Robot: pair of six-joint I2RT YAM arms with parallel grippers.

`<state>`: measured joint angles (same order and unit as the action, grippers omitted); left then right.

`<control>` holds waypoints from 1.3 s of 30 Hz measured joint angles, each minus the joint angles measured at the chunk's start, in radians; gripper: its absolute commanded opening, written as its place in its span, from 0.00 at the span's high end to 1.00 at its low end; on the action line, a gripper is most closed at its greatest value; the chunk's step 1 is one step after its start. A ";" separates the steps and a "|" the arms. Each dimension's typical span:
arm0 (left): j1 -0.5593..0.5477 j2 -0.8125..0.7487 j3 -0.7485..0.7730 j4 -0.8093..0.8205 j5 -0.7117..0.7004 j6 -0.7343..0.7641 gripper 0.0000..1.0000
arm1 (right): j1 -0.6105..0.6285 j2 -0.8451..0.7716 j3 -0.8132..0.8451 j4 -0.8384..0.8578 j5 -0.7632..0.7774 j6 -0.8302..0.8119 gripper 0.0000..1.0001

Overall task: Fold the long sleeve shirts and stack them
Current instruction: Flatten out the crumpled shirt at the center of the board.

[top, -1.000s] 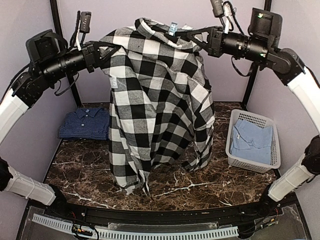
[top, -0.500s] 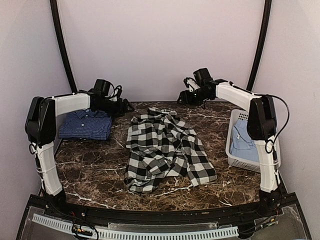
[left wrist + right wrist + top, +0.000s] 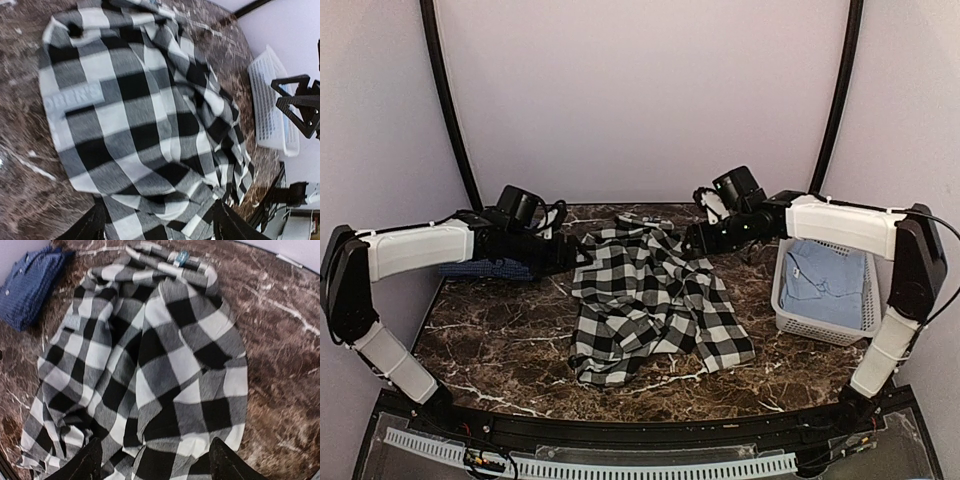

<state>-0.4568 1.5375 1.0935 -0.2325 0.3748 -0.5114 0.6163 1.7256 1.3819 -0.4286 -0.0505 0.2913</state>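
Table [image 3: 490, 350]: dark brown marble-look top with white veins; it lies under the checked shirt and spreads out on every side of it.
Checked shirt [image 3: 645, 300]: large black-and-white checks, lying crumpled and unfolded in the middle of the table, collar toward the far edge, hem toward the arm bases.
Left arm [image 3: 420, 248]: reaches in low from the left of the checked shirt, toward its far left edge.
Right arm [image 3: 840, 225]: reaches in from the right of the checked shirt, toward its far right edge.
Basket [image 3: 788, 320]: white slotted plastic, standing to the right of the checked shirt and apart from it.
Dark blue shirt [image 3: 30, 285]: folded, lying to the left of the checked shirt's collar end and apart from it; in the top view the left arm hides most of it.
Light blue cloth [image 3: 825, 280]: inside the basket, right of the checked shirt.
Left gripper [image 3: 160, 230]: claw spread wide just over the checked shirt's cloth, gripping nothing.
Right gripper [image 3: 157, 465]: claw spread wide above the checked shirt, gripping nothing.
Collar tag [image 3: 181, 258]: small, blue, at the checked shirt's collar; its writing is too small to read.
Pale patch [image 3: 75, 95]: on the checked shirt near its left edge, bearing faint letters too blurred to read.
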 measured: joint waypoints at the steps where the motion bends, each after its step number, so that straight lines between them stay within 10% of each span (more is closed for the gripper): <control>1: -0.031 -0.004 -0.027 -0.001 -0.005 -0.011 0.29 | 0.021 -0.012 -0.039 0.004 0.013 0.007 0.31; 27: -0.268 0.164 -0.146 0.108 -0.197 -0.240 0.52 | 0.172 -0.029 -0.315 0.063 0.143 0.177 0.35; 32: -0.268 0.193 -0.114 0.132 -0.215 -0.247 0.75 | 0.172 -0.001 -0.315 0.063 0.174 0.188 0.51; 39: -0.268 0.198 -0.108 0.129 -0.240 -0.242 1.00 | 0.173 0.001 -0.314 0.061 0.227 0.200 1.00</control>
<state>-0.7250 1.7355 0.9855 -0.1040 0.1349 -0.7532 0.7895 1.7264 1.0679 -0.3672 0.1761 0.4908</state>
